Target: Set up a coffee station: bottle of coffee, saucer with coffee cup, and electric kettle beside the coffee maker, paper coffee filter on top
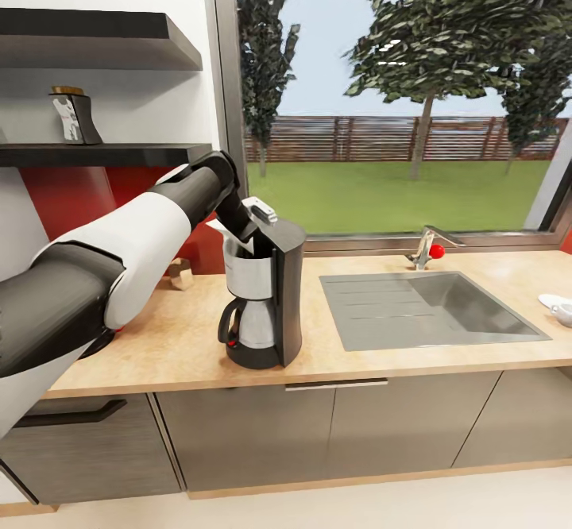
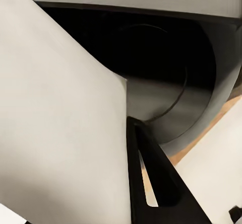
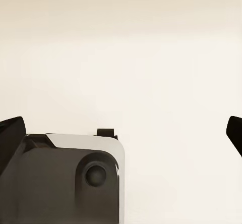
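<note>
The black coffee maker (image 1: 266,299) stands on the kitchen countertop (image 1: 159,338), left of the sink. My left gripper (image 1: 238,240) reaches into its open top, shut on the white paper coffee filter (image 2: 60,133). In the left wrist view the sheet lies against one black finger (image 2: 151,178) above the dark filter basket (image 2: 166,57). The bottle of coffee (image 1: 75,116) stands on the thin kitchen shelf (image 1: 119,154). At the counter's far right edge sit the white saucer (image 1: 550,300) and coffee cup (image 1: 562,312). My right gripper (image 3: 123,130) is open over a pale surface. The electric kettle is mostly hidden behind my left arm.
A steel sink (image 1: 429,306) with a faucet (image 1: 425,247) and red knob takes the counter's right half. A small tan shaker (image 1: 181,273) stands behind my left arm. A thicker black shelf (image 1: 95,40) hangs above. A large window is behind the counter.
</note>
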Motion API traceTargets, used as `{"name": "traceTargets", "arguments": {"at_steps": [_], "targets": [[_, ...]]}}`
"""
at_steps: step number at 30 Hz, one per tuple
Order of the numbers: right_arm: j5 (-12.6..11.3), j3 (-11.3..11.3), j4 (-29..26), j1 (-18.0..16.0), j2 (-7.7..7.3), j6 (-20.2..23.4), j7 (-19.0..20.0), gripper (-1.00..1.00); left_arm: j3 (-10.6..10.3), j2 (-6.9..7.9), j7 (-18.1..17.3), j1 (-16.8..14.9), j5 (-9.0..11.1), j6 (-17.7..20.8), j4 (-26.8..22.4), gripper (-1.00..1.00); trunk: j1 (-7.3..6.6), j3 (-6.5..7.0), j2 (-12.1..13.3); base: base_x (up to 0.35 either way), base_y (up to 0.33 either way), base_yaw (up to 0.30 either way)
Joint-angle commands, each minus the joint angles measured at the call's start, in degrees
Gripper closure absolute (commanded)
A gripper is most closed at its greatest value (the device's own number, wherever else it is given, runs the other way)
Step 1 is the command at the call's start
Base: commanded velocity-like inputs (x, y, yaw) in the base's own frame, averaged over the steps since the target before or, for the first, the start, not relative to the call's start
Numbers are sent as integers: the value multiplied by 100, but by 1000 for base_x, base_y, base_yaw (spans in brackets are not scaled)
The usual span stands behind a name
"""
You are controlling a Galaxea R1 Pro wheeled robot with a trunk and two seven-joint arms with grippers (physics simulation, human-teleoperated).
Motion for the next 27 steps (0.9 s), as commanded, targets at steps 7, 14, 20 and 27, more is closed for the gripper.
{"name": "traceTargets", "arguments": {"at_steps": [7, 14, 20, 27], "targets": [[5, 10, 2, -4, -1, -17, -6, -100, 8, -1, -61, 1, -73, 6, -29, 100, 4, -14, -13, 0, 0, 0], [5, 7, 2, -4, -1, -17, -6, -100, 8, -1, -60, 9, -80, 10, -29, -100, 4, -14, -13, 0, 0, 0], [5, 10, 2, -4, -1, -17, -6, -100, 4, -1, -60, 9, -87, 10, -29, -100, 4, -14, -13, 0, 0, 0], [5, 11, 2, -4, -1, -17, -6, -100, -1, -1, -60, 9, -84, 10, -29, -100, 4, -14, -13, 0, 0, 0]]}}
